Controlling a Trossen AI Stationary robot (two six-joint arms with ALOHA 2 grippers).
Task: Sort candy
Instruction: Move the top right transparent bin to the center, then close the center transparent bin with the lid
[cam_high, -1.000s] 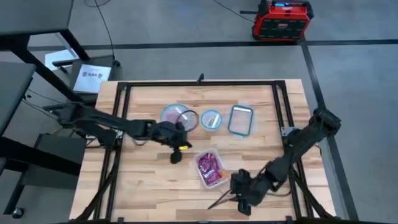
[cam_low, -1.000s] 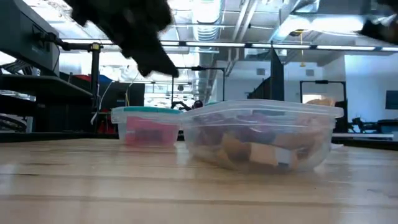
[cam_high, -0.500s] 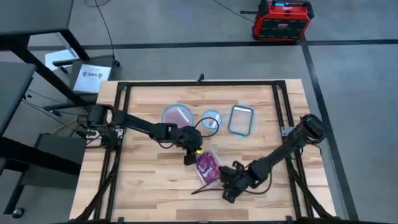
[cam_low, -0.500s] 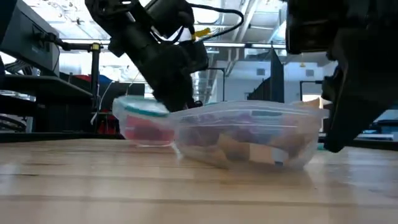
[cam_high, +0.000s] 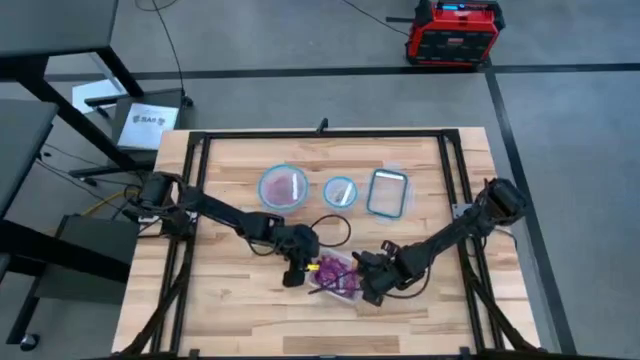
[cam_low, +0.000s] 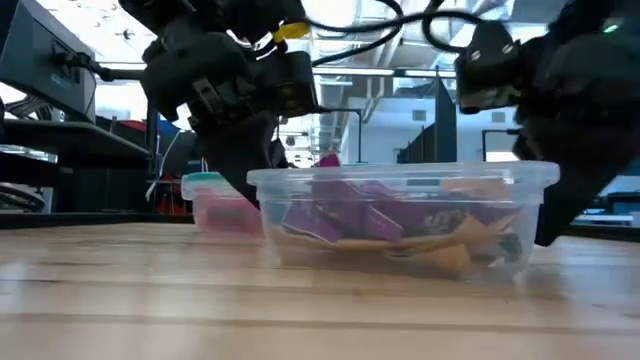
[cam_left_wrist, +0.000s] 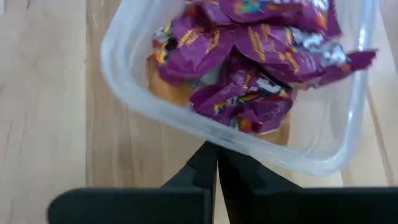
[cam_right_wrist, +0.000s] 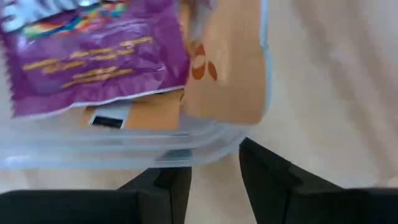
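High view shows the candy, a heap of crinkled purple packets with some orange ones beneath, lying in a clear plastic tub at lower centre of the frame, on the wooden table. The left gripper sits just at the tub's left edge; in its wrist view its two dark fingers are pressed together with no gap, tips against the tub's rounded outer wall, gripping nothing. The right gripper sits at the tub's right edge; in its wrist view its fingers stand a narrow gap apart, just outside the tub wall, empty.

Toward upper centre lie three blue-rimmed clear containers in a row: a large round one holding reddish contents, a small round one, and a rectangular one.
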